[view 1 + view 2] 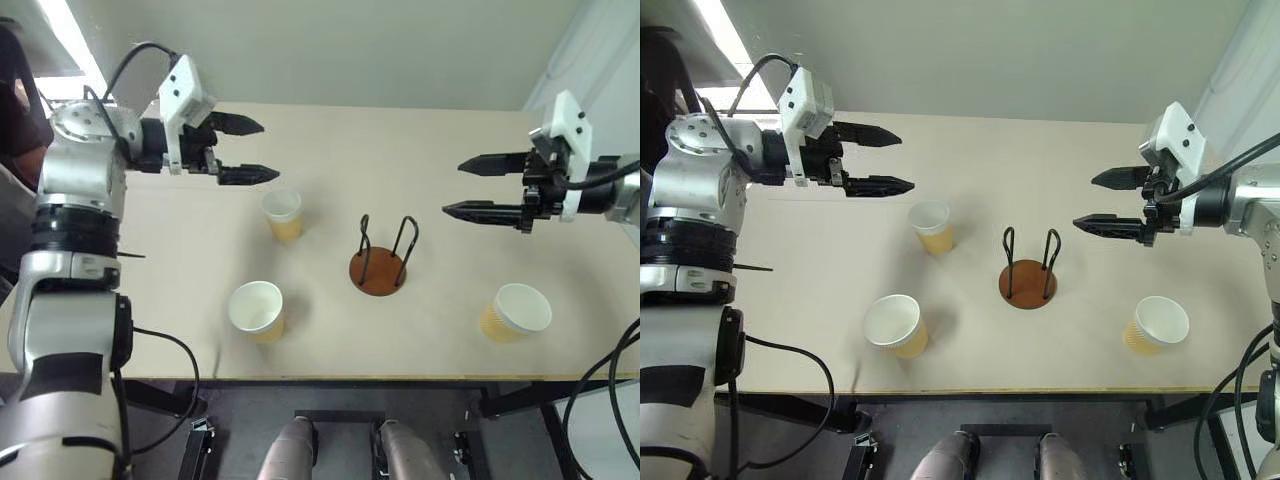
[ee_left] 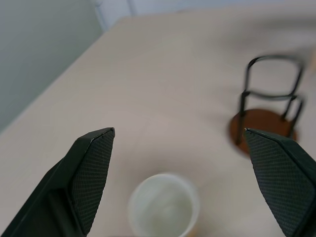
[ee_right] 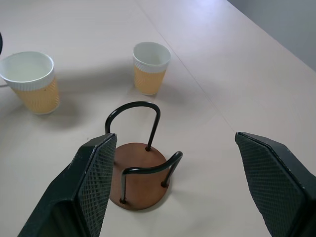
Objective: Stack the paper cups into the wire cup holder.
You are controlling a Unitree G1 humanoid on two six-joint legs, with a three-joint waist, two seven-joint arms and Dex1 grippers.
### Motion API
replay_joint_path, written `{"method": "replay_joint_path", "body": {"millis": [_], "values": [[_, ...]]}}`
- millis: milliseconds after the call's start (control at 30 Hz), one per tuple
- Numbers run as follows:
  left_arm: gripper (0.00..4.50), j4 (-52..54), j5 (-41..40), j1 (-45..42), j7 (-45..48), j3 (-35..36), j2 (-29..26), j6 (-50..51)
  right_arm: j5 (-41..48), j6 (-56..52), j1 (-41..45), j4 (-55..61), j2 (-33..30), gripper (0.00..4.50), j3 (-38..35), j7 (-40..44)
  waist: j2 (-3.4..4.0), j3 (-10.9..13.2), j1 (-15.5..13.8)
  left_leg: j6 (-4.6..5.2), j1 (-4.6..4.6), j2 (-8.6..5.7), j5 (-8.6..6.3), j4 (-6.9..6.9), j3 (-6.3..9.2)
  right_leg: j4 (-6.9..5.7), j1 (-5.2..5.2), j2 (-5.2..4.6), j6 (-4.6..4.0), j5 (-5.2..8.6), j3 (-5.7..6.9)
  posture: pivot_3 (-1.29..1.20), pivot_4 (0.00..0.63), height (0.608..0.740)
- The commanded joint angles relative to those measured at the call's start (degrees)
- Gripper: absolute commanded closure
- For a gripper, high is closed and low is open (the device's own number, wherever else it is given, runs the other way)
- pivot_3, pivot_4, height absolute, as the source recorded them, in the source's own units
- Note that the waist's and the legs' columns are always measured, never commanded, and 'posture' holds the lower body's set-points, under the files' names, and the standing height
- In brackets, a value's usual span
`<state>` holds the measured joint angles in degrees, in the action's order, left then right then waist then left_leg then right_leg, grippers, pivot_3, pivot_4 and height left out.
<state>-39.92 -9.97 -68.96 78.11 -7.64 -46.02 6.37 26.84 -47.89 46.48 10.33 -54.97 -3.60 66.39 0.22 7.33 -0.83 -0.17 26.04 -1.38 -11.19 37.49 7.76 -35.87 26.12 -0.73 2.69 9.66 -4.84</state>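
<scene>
both claws gape wide and hold nothing: left claw (image 1: 246,150) upper left, right claw (image 1: 468,187) right. 3 paper cups (image 1: 282,214) stand around the empty wire cup holder (image 1: 379,260) mid-tabletop (image 1: 330,140). best to lower the left claw squarely astride the nearest cup, squeezing gently.

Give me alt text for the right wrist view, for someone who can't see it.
The right gripper, open and empty, hangs above the wire cup holder, a brown disc base with two black wire loops and no cup in it. Beyond the holder, two paper cups stand upright on the beige table.
</scene>
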Motion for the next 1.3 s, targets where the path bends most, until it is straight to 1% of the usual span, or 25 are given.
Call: {"method": "replay_joint_path", "body": {"millis": [33, 167, 300, 400, 533, 733, 833, 1000, 1133, 1300], "values": [[0.0, -1.9, 6.6, -2.4, 1.2, -2.7, -1.6, -9.7, 0.9, 0.4, 1.0, 0.4, -2.0, 0.63, -2.1, -0.3, 0.0, 0.0, 0.0, 0.02, 0.0, 0.0, -0.01, 0.0, 0.01, 0.0, 0.0, -0.01, 0.02, 0.01, 0.0, 0.0, 0.15, 0.74], [0.0, -1.0, 11.3, -2.6, 6.3, -6.1, -3.8, -16.4, 0.9, 0.9, 1.2, -0.2, -3.0, 0.63, -1.6, 0.0, 0.0, 0.0, 0.0, 0.03, 0.06, -0.01, -0.02, 0.0, 0.03, 0.0, 0.04, -0.02, 0.04, 0.01, -0.01, 0.0, 0.15, 0.74], [0.0, -1.8, 14.8, -3.2, 7.8, -7.9, -4.2, -19.5, 0.9, 1.3, 1.6, -0.9, -3.3, 0.63, -1.1, 0.3, 0.0, 0.0, -0.1, 0.04, 0.08, 0.0, -0.03, 0.0, 0.03, -0.01, 0.07, 0.0, 0.05, 0.0, 0.01, 0.0, 0.15, 0.74], [0.0, -4.0, 18.6, -3.4, 5.8, -9.6, -3.5, -22.9, 0.9, 1.5, 1.8, -1.0, -3.3, 0.63, -0.8, 0.5, 0.0, 0.0, -0.1, 0.04, 0.08, -0.01, -0.03, 0.03, 0.04, -0.03, 0.07, -0.02, 0.05, -0.01, 0.01, 0.0, 0.15, 0.74], [0.0, -6.1, 21.0, -3.9, 4.3, -10.3, -1.7, -23.2, 1.1, 1.4, 1.9, -1.1, -3.5, 0.63, -0.7, 0.8, 0.0, 0.0, -0.1, 0.04, 0.09, -0.01, -0.03, 0.05, 0.05, -0.04, 0.07, -0.04, 0.07, -0.02, 0.0, 0.0, 0.15, 0.74], [0.0, -8.4, 22.5, -3.9, 3.8, -10.7, 0.5, -24.1, 1.3, 1.3, 2.3, -0.9, -4.0, 0.63, -0.5, 1.6, 0.0, 0.0, -0.1, 0.08, 0.16, 0.0, -0.05, 0.07, 0.04, -0.03, 0.11, -0.03, 0.17, -0.07, 0.01, 0.0, 0.15, 0.74], [0.0, -9.6, 23.3, -3.9, 2.9, -10.8, 1.3, -24.6, 1.2, 1.4, 2.2, -1.0, -4.0, 0.63, -0.5, 1.6, 0.0, 0.0, 0.0, 0.09, 0.17, -0.01, -0.06, 0.08, 0.04, -0.03, 0.13, -0.03, 0.47, -0.26, 0.01, 0.0, 0.15, 0.74], [0.0, -11.5, 24.9, -4.0, 1.5, -11.3, 2.5, -25.8, 1.1, 1.3, 2.1, -0.9, -4.0, 0.63, -0.6, 1.6, 0.0, 0.0, -0.1, 0.09, 0.19, -0.02, -0.06, 0.12, 0.02, -0.04, 0.14, -0.03, 0.48, -0.26, 0.02, 0.0, 0.15, 0.74], [0.0, -14.4, 26.7, -4.5, -0.8, -11.9, 3.5, -27.5, 1.1, 1.4, 2.1, -0.9, -4.1, 0.63, -0.6, 1.5, 0.0, 0.0, -0.1, 0.09, 0.21, -0.03, -0.06, 0.21, 0.03, -0.05, 0.14, -0.02, 0.47, -0.26, 0.01, 0.0, 0.15, 0.74], [0.0, -20.0, 30.0, -4.9, -6.5, -13.4, 5.1, -30.5, 1.1, 1.5, 1.8, -0.7, -4.1, 0.63, -0.8, 1.5, 0.0, 0.0, -0.1, 0.17, 0.27, -0.03, -0.1, 0.39, 0.02, -0.07, 0.14, -0.02, 0.47, -0.27, 0.0, 0.0, 0.15, 0.74]]}}
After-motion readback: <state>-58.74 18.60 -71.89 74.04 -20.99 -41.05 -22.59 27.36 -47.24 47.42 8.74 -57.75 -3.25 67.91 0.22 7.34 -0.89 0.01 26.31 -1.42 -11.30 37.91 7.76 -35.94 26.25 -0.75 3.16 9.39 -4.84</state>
